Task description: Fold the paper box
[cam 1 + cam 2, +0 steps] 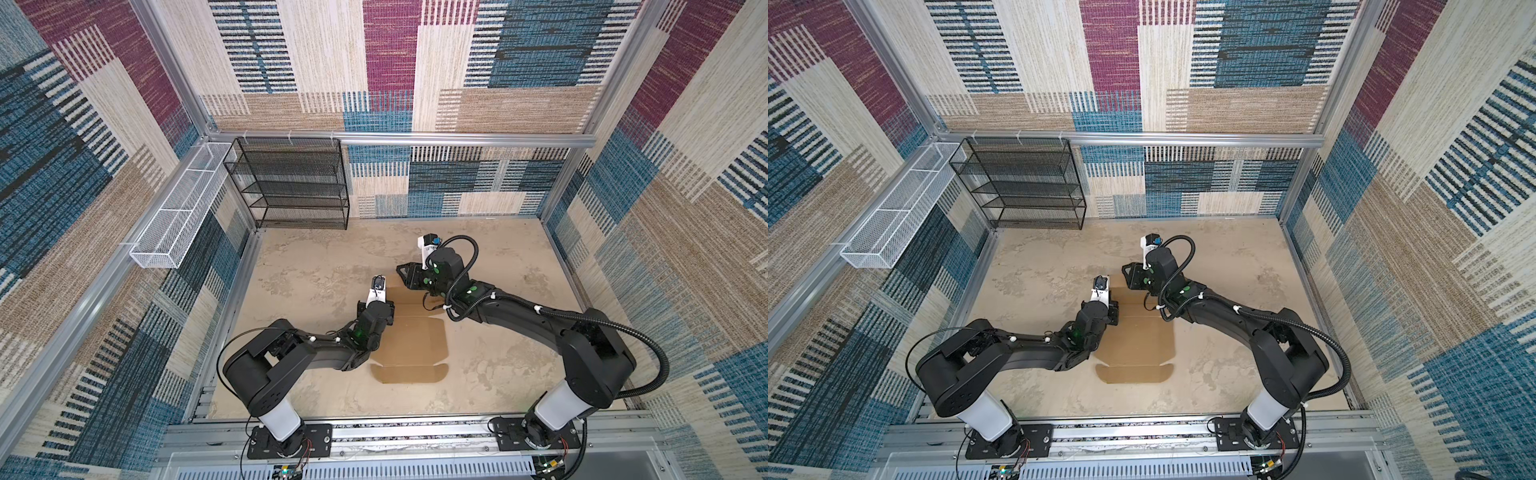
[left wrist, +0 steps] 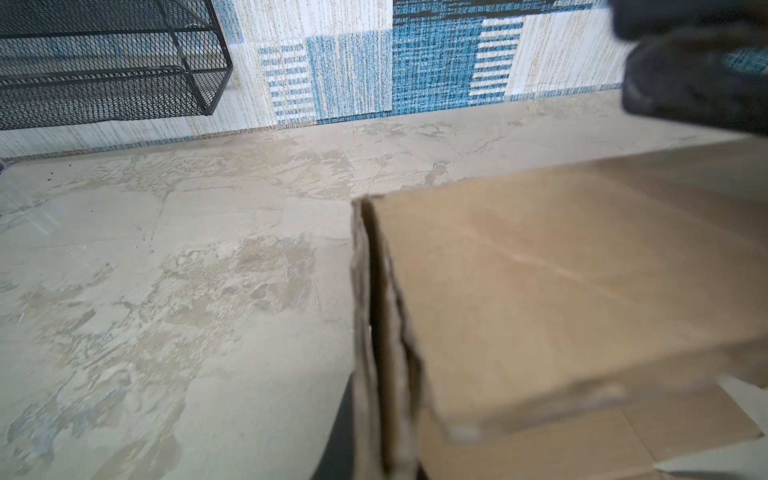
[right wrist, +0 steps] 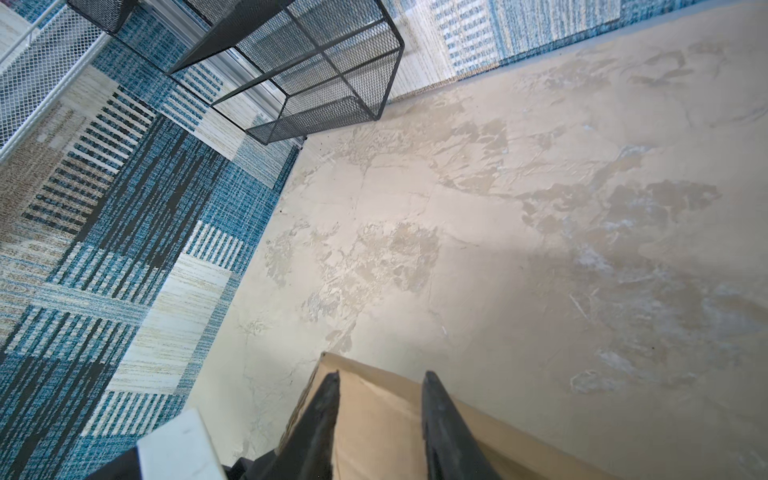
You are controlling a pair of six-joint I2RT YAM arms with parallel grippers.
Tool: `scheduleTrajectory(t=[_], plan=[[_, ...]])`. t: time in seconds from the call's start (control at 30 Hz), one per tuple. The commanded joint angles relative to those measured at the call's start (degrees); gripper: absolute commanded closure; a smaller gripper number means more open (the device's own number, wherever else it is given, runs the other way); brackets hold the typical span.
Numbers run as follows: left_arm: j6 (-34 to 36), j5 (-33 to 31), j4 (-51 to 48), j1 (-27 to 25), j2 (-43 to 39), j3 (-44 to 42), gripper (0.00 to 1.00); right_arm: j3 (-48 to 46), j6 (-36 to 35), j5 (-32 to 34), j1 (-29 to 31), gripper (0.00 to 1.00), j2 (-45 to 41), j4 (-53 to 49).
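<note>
Paper box: brown corrugated cardboard, round-cornered flaps. Left gripper pinches its double-layered edge; right gripper, tapered fingers parted, hovers over its far panel.

- On my feed, walls on three sides are patchwork weave: blue, maroon, beige, cream.
- Aluminium rails frame them.
- The floor I see is mottled beige, like rough plaster.
- A black mesh shelf stands against the back wall, near the left corner.
- A white mesh basket hangs along the left wall.
- Light looks even to me; shadows are soft.
</note>
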Motion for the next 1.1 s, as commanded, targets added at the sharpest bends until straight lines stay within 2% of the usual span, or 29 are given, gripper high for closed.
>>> scheduleTrajectory(t=[0.0, 0.2, 0.27, 0.43, 0.7, 0.87, 1.07], plan=[[1.4, -0.1, 0.6, 0.0, -0.5, -0.6, 1.00, 1.2, -2.1, 0.5, 0.0, 0.63, -0.3, -0.2], [0.8, -0.4, 1.4, 0.0, 0.2, -1.0, 1.00, 2.2, -2.5, -0.5, 0.5, 0.61, 1.2, -0.1], [0.7, -0.4, 1.5, 0.0, 0.3, -0.9, 1.00, 2.1, -2.4, -0.5, 0.5, 0.65, 2.0, 0.3], [0.7, -0.8, 1.7, 0.0, 0.4, -1.0, 1.00, 1.7, -2.4, 0.8, 0.5, 0.66, 1.2, 0.6], [0.9, -2.8, 0.8, 0.1, -1.4, -2.8, 1.00, -0.7, -9.1, 8.8, 0.5, 0.57, -8.4, -6.9], [0.7, -2.9, 0.0, 0.1, -1.6, -2.8, 1.00, -2.5, -10.2, 9.8, 0.5, 0.56, -11.5, -9.1], [0.8, -3.0, 0.2, 0.1, -1.1, -2.8, 0.87, -3.9, -8.1, 9.4, 0.5, 0.56, -10.9, -7.8]])
